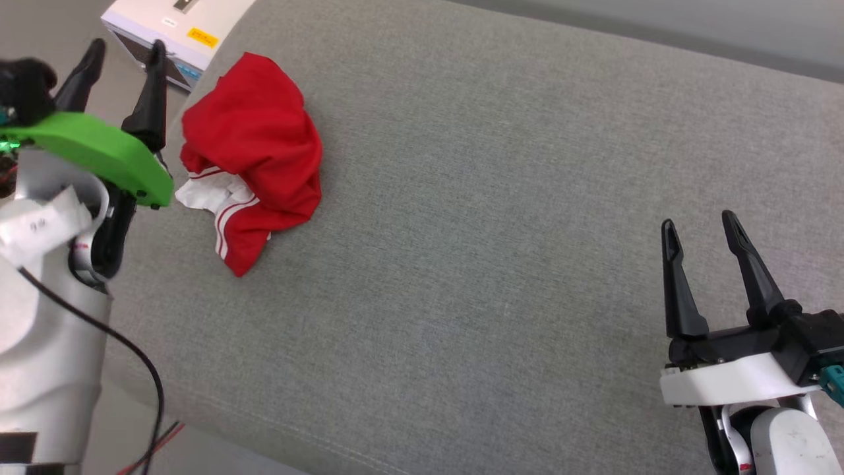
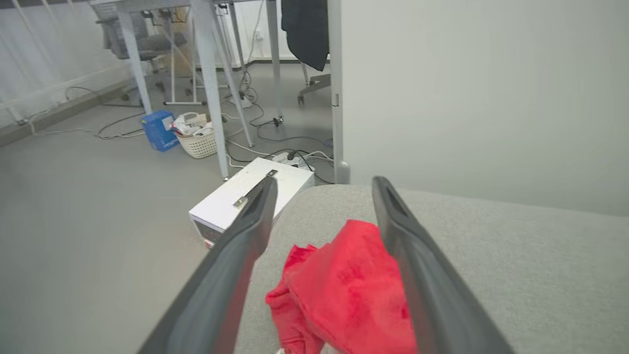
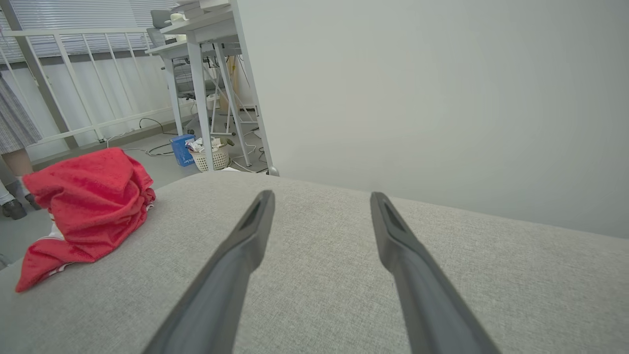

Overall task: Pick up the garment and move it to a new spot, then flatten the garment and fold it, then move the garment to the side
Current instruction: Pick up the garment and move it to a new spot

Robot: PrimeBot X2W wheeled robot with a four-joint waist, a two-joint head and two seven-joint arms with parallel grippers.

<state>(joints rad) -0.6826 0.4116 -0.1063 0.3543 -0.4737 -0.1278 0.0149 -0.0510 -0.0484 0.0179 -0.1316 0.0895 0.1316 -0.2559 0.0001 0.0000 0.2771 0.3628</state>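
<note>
Left gripper (image 1: 127,46): fingers spread, empty, poised just beside the shirt, likely lined up for the first grab.
Right gripper (image 1: 698,221): spread, empty, well apart from the shirt, moving.
Shirt (image 1: 254,145): directly right of the left gripper; a crumpled red heap with a white striped sleeve peeking out.
Cushion (image 1: 494,231): grey, under the shirt, which seems near its edge.

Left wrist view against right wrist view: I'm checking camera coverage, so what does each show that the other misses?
Left wrist: a dark cloth hanging at the top. Right wrist: a person's dark shoe on the floor. Both: the crumpled red garment on the grey cushion, a white basket and a blue box.
</note>
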